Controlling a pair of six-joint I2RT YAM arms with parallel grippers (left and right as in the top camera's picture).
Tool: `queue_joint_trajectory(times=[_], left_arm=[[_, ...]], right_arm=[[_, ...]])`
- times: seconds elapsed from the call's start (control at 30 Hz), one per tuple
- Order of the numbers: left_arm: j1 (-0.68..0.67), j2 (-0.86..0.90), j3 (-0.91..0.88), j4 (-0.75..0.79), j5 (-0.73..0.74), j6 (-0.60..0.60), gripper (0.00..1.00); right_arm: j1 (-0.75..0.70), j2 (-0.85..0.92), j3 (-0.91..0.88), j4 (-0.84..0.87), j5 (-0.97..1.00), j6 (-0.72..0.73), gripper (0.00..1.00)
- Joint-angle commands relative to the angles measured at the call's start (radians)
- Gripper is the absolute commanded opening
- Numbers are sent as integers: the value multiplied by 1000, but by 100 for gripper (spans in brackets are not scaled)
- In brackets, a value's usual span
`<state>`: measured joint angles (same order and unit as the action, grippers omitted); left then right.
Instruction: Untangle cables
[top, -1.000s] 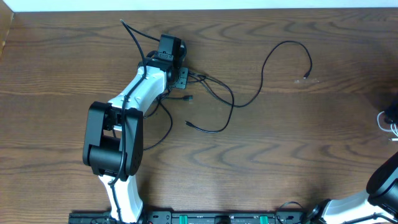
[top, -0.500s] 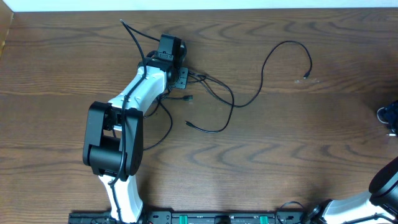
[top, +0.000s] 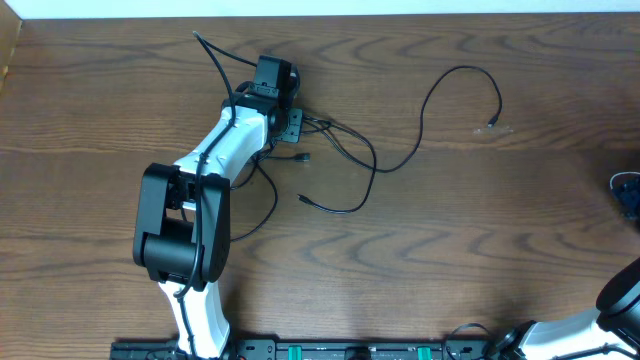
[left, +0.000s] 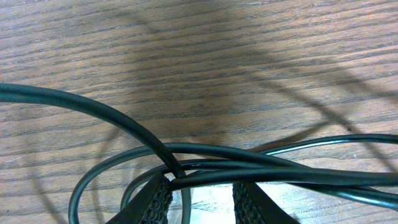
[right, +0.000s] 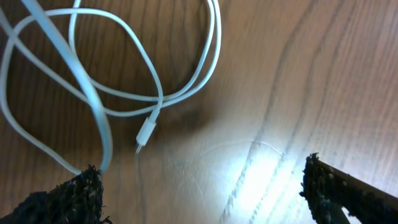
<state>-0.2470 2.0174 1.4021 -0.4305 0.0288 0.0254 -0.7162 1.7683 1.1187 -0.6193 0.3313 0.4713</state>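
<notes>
Your left arm (top: 215, 160) bends at the elbow and its white forearm slants up to the left pincer (top: 291, 126), which points down at the table (top: 450, 260). The black cables (top: 345, 150) lie in a heap right at that pincer. They cross its two fingers (left: 152, 202), which sit a little apart. You cannot tell if it grips them. One long cable (top: 463, 67) loops away to the right of the left pincer. Far to the right of it, at the table edge, your right arm (top: 620, 300) holds the right pincer (right: 205, 199) low. Its jaws are wide apart and hold nothing. The white cable (right: 99, 115) lies curled just past them.
</notes>
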Motion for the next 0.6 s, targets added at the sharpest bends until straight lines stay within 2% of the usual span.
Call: queue_joint_trajectory(times=[0.0, 0.57], left_arm=[[-2, -22, 10, -2, 14, -5, 33], [-2, -22, 10, -2, 14, -5, 33]], right_arm=[[-6, 1, -58, 48, 5, 22, 99], [-13, 1, -242, 388, -1, 22, 99]])
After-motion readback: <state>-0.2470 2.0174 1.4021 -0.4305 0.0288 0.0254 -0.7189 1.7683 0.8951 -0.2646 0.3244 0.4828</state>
